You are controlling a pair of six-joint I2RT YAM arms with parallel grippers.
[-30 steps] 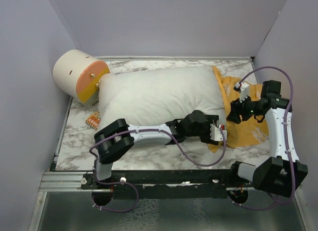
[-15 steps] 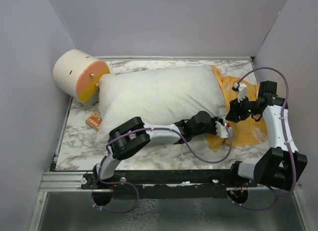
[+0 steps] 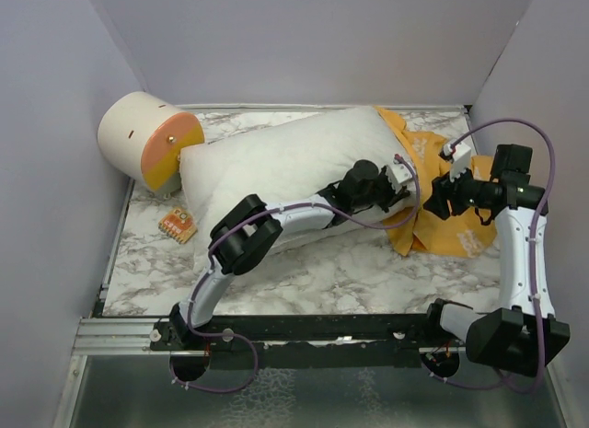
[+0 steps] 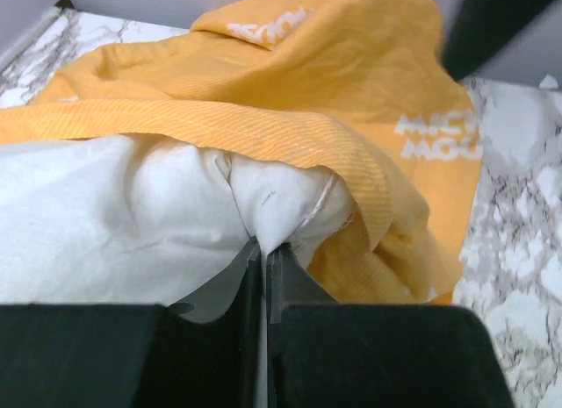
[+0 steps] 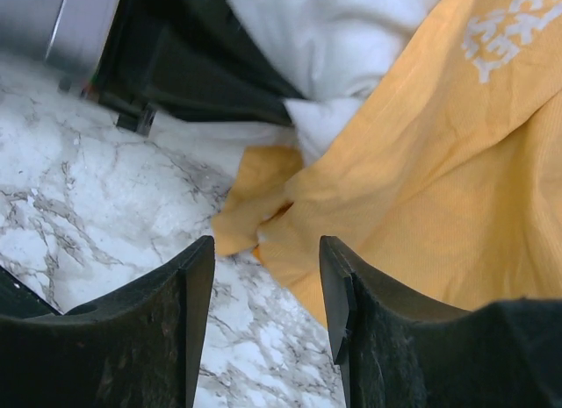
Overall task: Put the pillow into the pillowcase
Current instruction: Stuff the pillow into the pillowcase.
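Note:
The white pillow (image 3: 276, 161) lies slanted across the marble table, its right end against the orange pillowcase (image 3: 446, 230). My left gripper (image 3: 398, 175) is shut on a pinch of that end. In the left wrist view the closed fingers (image 4: 263, 250) nip a white fold of the pillow (image 4: 114, 215), and the pillowcase's hem (image 4: 290, 132) drapes over it. My right gripper (image 3: 444, 200) hovers over the pillowcase's left part. In its wrist view it is open (image 5: 266, 276) with nothing between its fingers, above the pillowcase's crumpled edge (image 5: 439, 162) and bare marble, with the pillow (image 5: 342, 39) beyond.
A cream cylinder with an orange face (image 3: 147, 140) stands at the back left, touching the pillow's left end. A small orange patterned item (image 3: 177, 225) lies on the table (image 3: 322, 271) near the left edge. Grey walls close in on three sides.
My left gripper shut on the pillow's right end and carried it toward the back, swinging the pillow to a slant against the pillowcase. My right gripper shifted slightly right and stays open.

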